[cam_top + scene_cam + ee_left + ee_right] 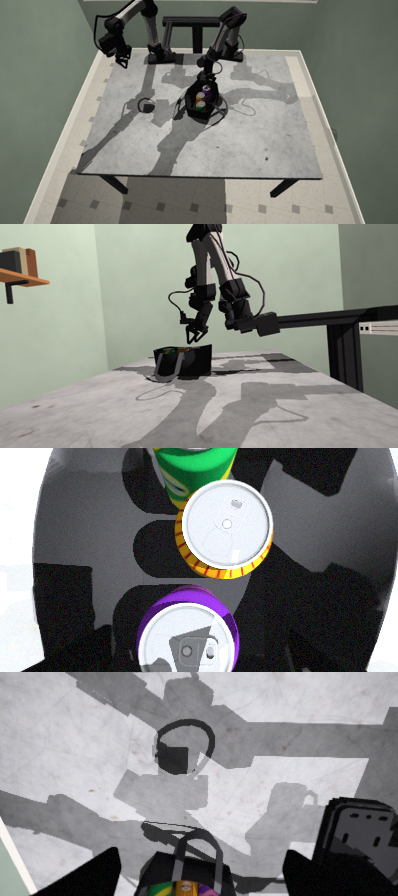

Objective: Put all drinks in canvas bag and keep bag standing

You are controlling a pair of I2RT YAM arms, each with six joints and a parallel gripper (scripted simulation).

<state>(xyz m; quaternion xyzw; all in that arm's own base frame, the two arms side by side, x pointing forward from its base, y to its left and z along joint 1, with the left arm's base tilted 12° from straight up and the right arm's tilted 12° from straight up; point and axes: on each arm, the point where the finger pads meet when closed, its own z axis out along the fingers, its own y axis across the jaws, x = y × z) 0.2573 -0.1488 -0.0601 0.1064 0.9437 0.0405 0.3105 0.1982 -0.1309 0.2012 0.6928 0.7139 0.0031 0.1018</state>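
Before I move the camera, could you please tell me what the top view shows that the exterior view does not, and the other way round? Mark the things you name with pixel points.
Only top: the tiled floor (244,195).
Only exterior: a wall shelf (35,280) bearing upright books (32,262).
Both: the table (244,155) (100,419), the standing bag (198,115) (198,365), the green can (201,107) (168,351), orange can (201,97) (182,350) and purple can (207,93) (195,347) inside it.
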